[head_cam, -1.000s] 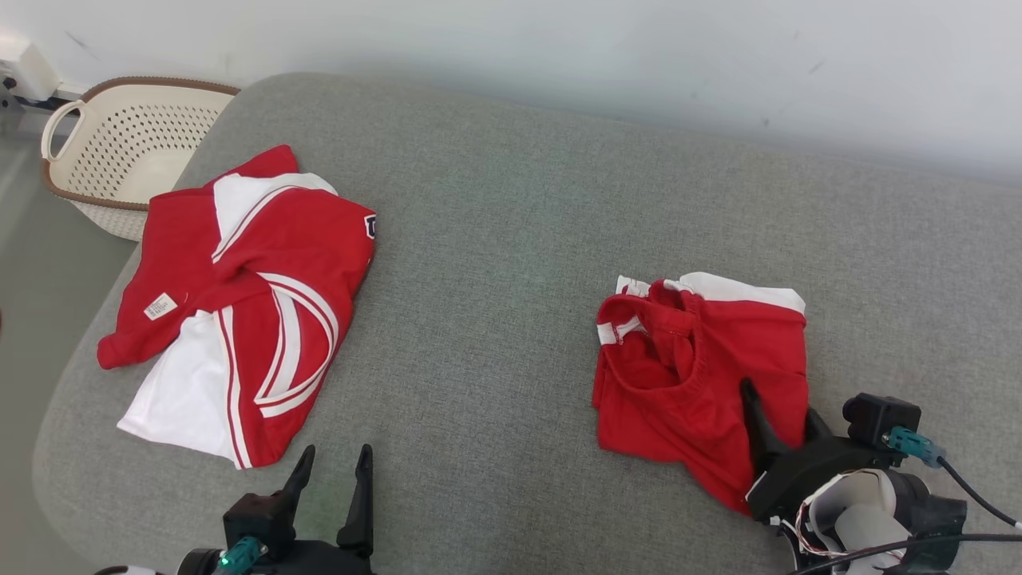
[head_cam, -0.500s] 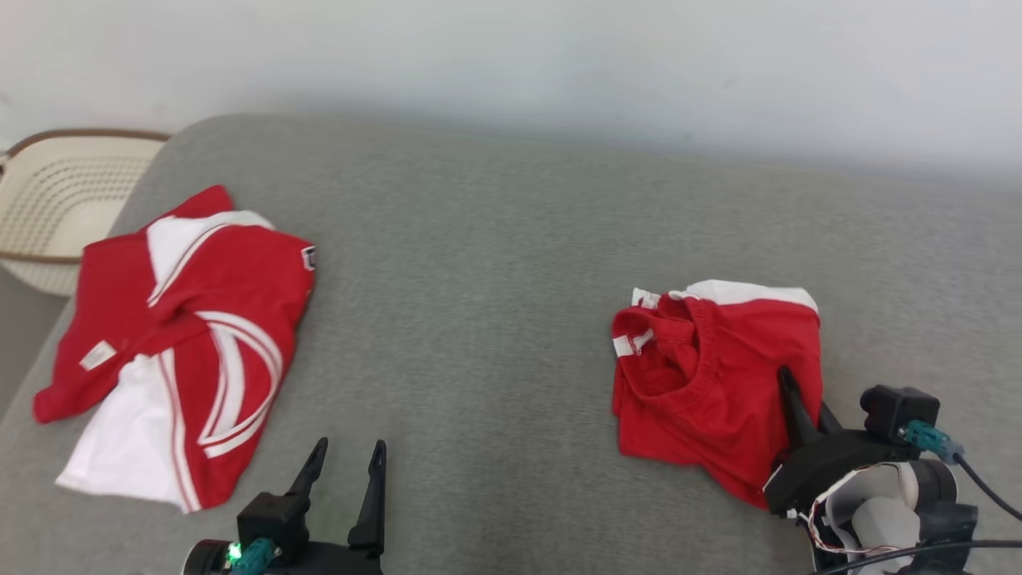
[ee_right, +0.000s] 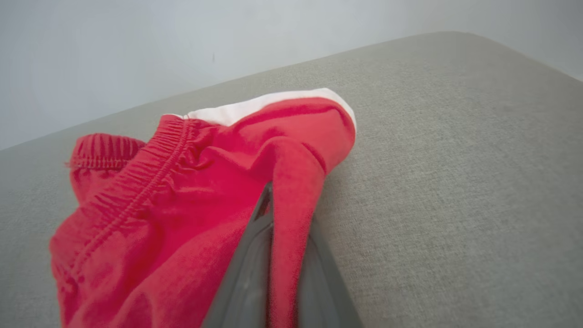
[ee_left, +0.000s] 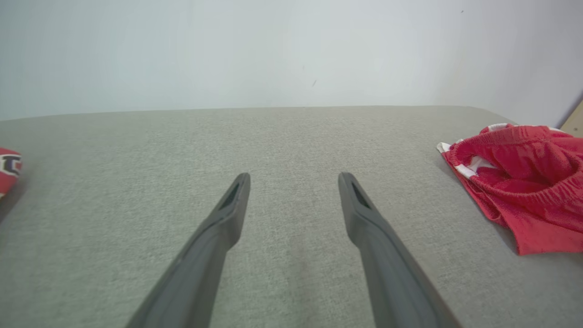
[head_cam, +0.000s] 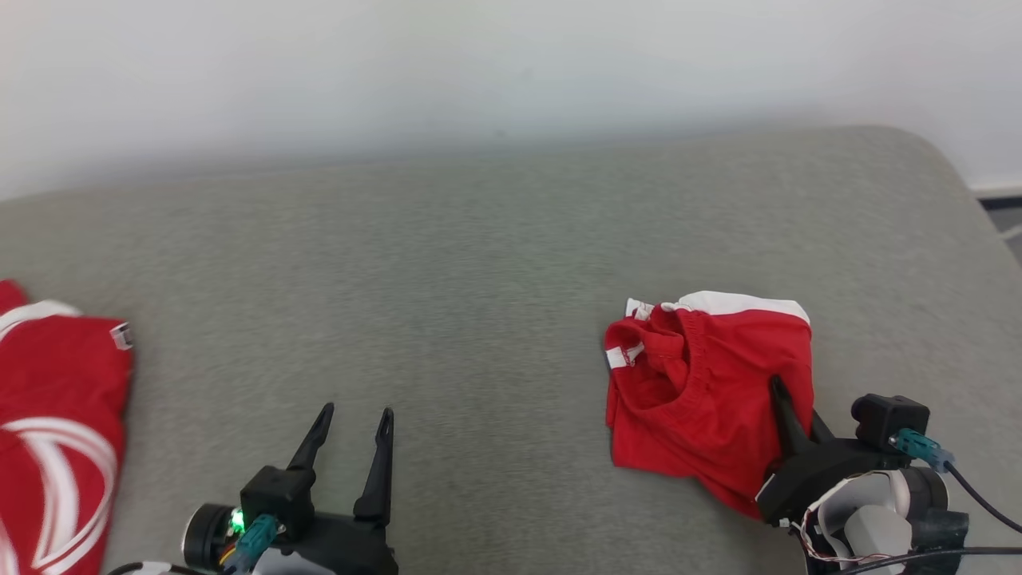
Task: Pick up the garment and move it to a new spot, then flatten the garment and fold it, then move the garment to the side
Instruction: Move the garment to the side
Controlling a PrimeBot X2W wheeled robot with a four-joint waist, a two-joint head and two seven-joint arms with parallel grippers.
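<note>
The garment point(head_cam: 703, 391) is a crumpled pair of red shorts with white trim, lying on the right part of the grey cushion point(head_cam: 479, 279). My right gripper point(head_cam: 790, 403) is shut on a raised fold at its near right edge. In the right wrist view that red fold is pinched between the two dark fingers of the right gripper point(ee_right: 275, 193), with the garment point(ee_right: 182, 182) spreading to the left. My left gripper point(head_cam: 357, 412) stands open over bare cushion at the lower left, well apart from the garment. The left wrist view shows the left gripper point(ee_left: 295, 180) holding nothing and the garment point(ee_left: 524, 182) at far right.
A second red and white garment point(head_cam: 56, 431) lies at the cushion's far left edge, its corner point(ee_left: 7, 171) also in the left wrist view. A pale wall point(head_cam: 479, 72) runs behind the cushion. The cushion's rounded right end point(head_cam: 966, 208) drops off beyond the shorts.
The head camera has turned right, so the cushion and the second garment slid left in the picture and the basket left the view. My right gripper has shut on a fold of the garment. The left gripper stays open.
</note>
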